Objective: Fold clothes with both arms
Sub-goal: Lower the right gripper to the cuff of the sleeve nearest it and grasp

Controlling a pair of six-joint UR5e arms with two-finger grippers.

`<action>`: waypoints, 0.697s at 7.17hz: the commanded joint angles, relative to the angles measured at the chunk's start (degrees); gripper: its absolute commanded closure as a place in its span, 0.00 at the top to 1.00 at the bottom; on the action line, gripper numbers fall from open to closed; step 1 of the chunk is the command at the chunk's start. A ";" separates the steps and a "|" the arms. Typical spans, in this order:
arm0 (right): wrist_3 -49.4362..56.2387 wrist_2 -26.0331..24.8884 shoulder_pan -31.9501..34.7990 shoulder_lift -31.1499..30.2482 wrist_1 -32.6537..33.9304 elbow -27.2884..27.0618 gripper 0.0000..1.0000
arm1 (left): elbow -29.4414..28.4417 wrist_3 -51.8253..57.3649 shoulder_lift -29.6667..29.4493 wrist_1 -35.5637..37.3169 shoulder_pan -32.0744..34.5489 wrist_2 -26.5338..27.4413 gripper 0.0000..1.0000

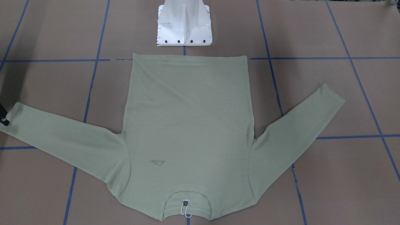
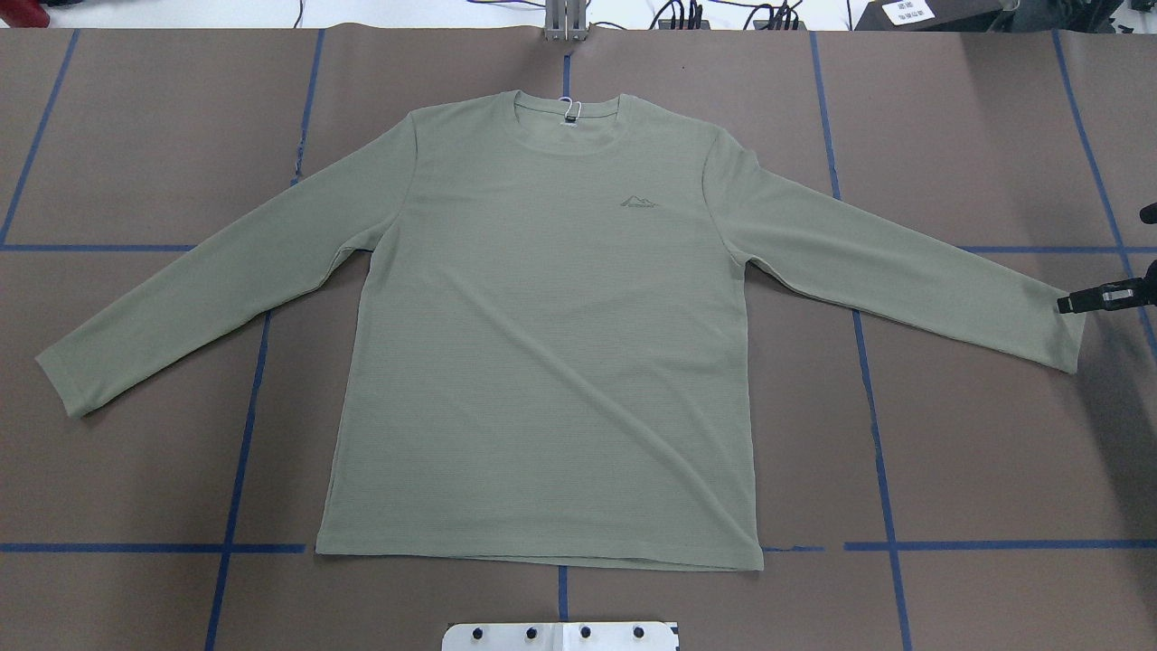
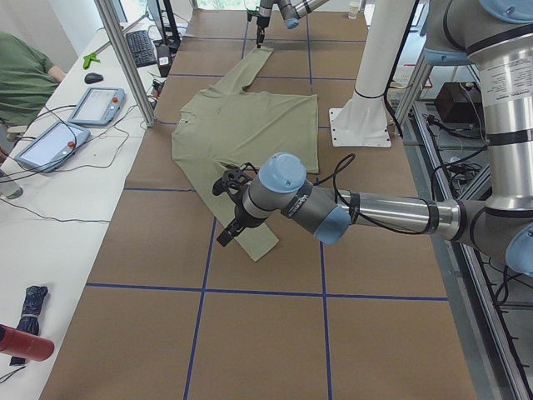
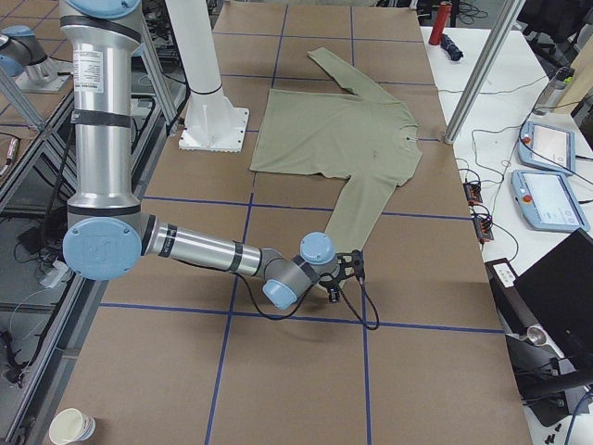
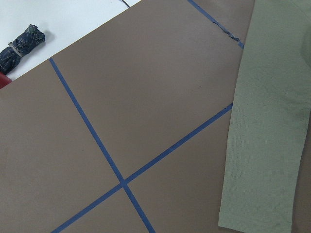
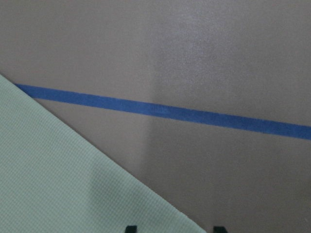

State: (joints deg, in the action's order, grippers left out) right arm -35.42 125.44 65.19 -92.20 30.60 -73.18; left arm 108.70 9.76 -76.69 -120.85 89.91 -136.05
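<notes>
**On the table: shirt flat, one claw at each cuff**

Across the brown table (image 2: 994, 434) I see the sage-green shirt (image 2: 542, 362) lying flat, face up. Its collar (image 2: 568, 149) is on the far side from the robot. The hem (image 2: 542, 550) is near the white pedestal base (image 2: 560, 636). Both sleeves are spread out and angled back toward the robot.

Left side: the left cuff (image 2: 61, 384) lies flat on the table. The left gripper (image 3: 228, 227) shows only in the left side view, hanging over that sleeve end. From there I can't tell whether the claw is released or clenched. Its wrist camera sees the cuff at lower right and a crossing of blue tape lines (image 5: 124, 183), but no fingers.

Right side: the right gripper (image 2: 1071, 304) is at the right cuff (image 2: 1071, 344). Its wrist view shows two black fingertips (image 6: 130, 228) apart, with the sleeve edge running between them. I read the claw as released, gripping nothing. I can't tell whether it touches the cloth.
</notes>
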 commanded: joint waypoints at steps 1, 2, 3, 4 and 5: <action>0.00 -0.02 -0.06 0.00 -0.01 0.23 0.58 | 0.02 0.00 -0.12 0.00 0.00 0.00 1.00; 0.00 -0.02 -0.06 0.00 0.08 0.23 0.43 | 0.02 0.00 -0.12 0.00 0.00 0.00 1.00; 0.00 -0.02 -0.15 0.00 -0.01 0.23 0.36 | 0.02 0.00 -0.21 0.00 0.00 0.00 1.00; 0.00 0.06 -0.06 0.00 -0.01 0.14 0.36 | 0.02 0.00 -0.21 0.00 0.00 0.00 1.00; -0.18 0.06 -0.06 0.09 0.08 -0.47 0.16 | 0.02 0.00 -0.21 0.00 0.00 0.00 1.00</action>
State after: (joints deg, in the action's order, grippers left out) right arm -35.46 125.48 65.11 -92.18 30.61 -73.15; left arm 108.72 9.76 -76.89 -120.85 89.91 -136.05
